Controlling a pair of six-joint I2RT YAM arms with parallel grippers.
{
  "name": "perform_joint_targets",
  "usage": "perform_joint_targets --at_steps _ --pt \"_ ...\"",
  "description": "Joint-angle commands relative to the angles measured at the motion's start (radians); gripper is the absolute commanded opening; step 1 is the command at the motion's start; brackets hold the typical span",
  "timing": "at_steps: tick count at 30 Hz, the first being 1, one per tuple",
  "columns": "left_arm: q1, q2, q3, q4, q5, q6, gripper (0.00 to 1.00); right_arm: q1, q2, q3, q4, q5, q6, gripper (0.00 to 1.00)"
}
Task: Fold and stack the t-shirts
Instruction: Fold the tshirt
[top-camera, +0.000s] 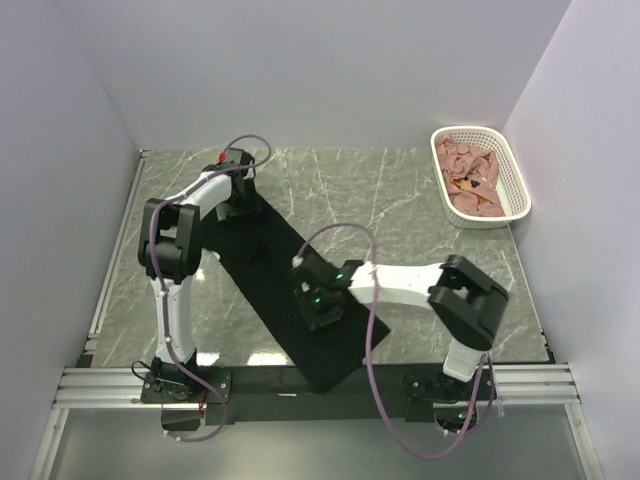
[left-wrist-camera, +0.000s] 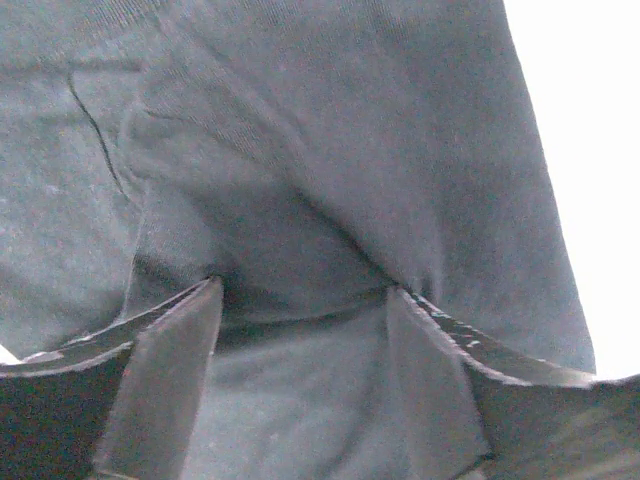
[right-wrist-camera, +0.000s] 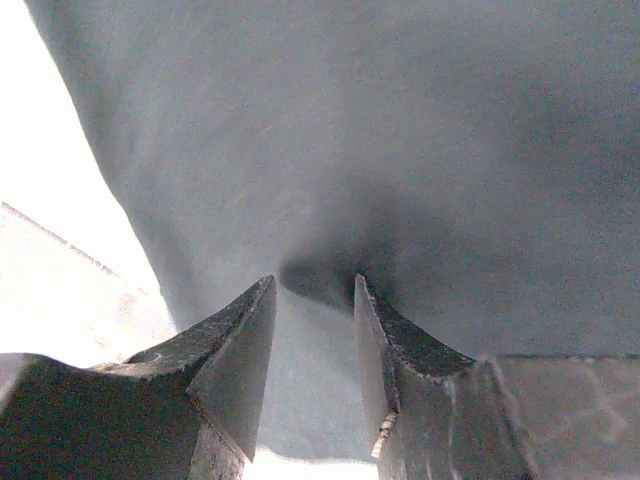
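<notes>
Overhead view; both wrist views close on black t-shirt (top-camera: 290, 290)

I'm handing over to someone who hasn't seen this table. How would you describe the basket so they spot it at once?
Start from the dark marble table and look to its far right corner, against the right wall. There sits the white lattice basket, oval, with crumpled dusty pink cloth heaped inside. It is the only container in view and stands well apart from the long black t-shirt spread between the two arms.

A plain black t-shirt (top-camera: 290, 295) lies folded into a long narrow band, running diagonally from the far left to the near middle. Dusty pink t-shirts (top-camera: 470, 175) sit crumpled in a heap, far right of the black one.
</notes>
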Motion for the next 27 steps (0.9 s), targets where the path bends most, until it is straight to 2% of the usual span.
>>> perform_joint_targets --at_steps 1,5,8,13,15,19,23,27 --pt "-0.019 0.111 0.129 0.058 -0.001 0.154 0.74 0.113 0.114 0.102 -0.12 -0.09 0.051 0.45" --pt "-0.031 0.215 0.306 0.053 0.025 0.175 0.78 0.168 0.232 0.312 -0.179 -0.069 0.007 0.45" --pt "-0.046 0.3 0.429 0.03 0.056 0.177 0.82 0.168 0.307 0.388 -0.187 -0.071 -0.007 0.45" --pt "-0.07 0.398 0.555 0.051 0.082 0.206 0.86 0.156 0.329 0.448 -0.21 -0.04 -0.025 0.45" --pt "-0.074 0.421 0.593 0.071 0.11 0.207 0.87 0.153 0.307 0.46 -0.205 -0.026 -0.031 0.48" --pt "-0.074 0.424 0.609 0.144 0.13 0.2 0.99 0.15 0.229 0.462 -0.2 0.009 -0.038 0.52" --pt "-0.076 0.403 0.6 0.24 0.187 0.18 0.99 0.126 0.102 0.399 -0.2 0.058 -0.028 0.53" --pt "-0.076 0.345 0.612 0.23 0.161 0.128 0.99 0.067 -0.039 0.28 -0.179 0.092 0.005 0.53"
